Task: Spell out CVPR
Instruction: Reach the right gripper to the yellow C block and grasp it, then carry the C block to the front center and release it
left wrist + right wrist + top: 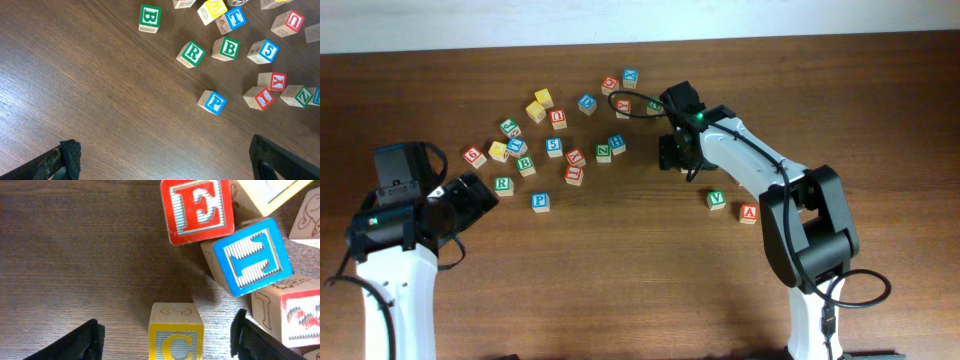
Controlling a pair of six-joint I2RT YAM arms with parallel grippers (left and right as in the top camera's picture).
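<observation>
The yellow-faced C cube (176,335) sits on the table (620,290) between the two fingers of the right hand (167,342). There is a gap on each side, so that hand is open around the cube and not gripping it. Just beyond it a red E cube (197,210) and a blue-faced cube (252,255) lie close together. The green V cube (717,200) lies apart, nearer the right arm's base, just beside a red A cube (749,212). The green R cube (191,54) and the blue P cube (213,102) lie near each other at the left side of the scattered cubes. They are in front of the left hand (165,155), which hovers wide open and holds nothing.
</observation>
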